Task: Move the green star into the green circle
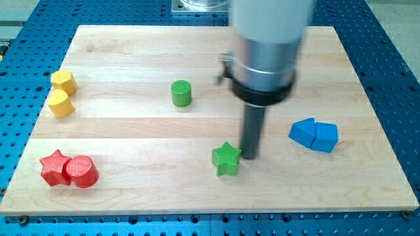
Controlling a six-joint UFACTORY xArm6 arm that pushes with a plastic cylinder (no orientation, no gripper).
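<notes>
The green star point(226, 159) lies on the wooden board point(197, 190) below centre. The green circle point(181, 93), a short cylinder, stands up and to the left of it, well apart. My tip point(249, 157) rests on the board right beside the star's right edge, touching it or nearly so. The arm's grey body point(266, 49) hangs above and hides the board behind it.
Two yellow blocks point(63, 92) sit at the view's left edge. A red star point(54, 168) and a red cylinder point(82, 172) sit together at the bottom left. Two blue blocks point(314, 134) sit together at the right.
</notes>
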